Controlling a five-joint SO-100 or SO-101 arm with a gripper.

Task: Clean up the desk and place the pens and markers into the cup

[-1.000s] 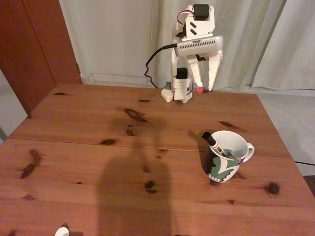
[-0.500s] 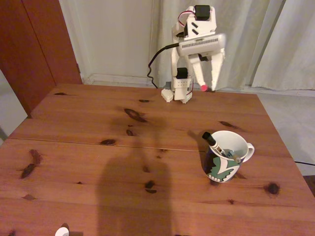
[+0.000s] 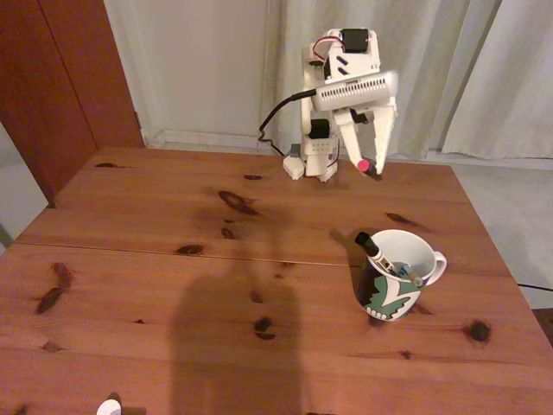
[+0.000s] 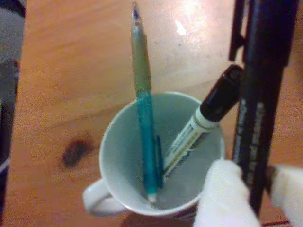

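Below the gripper (image 4: pixel 255 189), clenched on a black pen (image 4: pixel 260 94), apparently sits the cup (image 4: pixel 118 156).

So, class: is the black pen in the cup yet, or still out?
Out. In the wrist view the hand grips the black pen above the cup, which already holds the green pen and white marker.

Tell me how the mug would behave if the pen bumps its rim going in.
The white mug looks like ceramic, wide-based and flat on the pine desk, so it would probably slide, not tip. The white marker and green pen leaning inside might rattle or shift. The black pen in the end effector looks stiff, so a bump would likely transfer fully.
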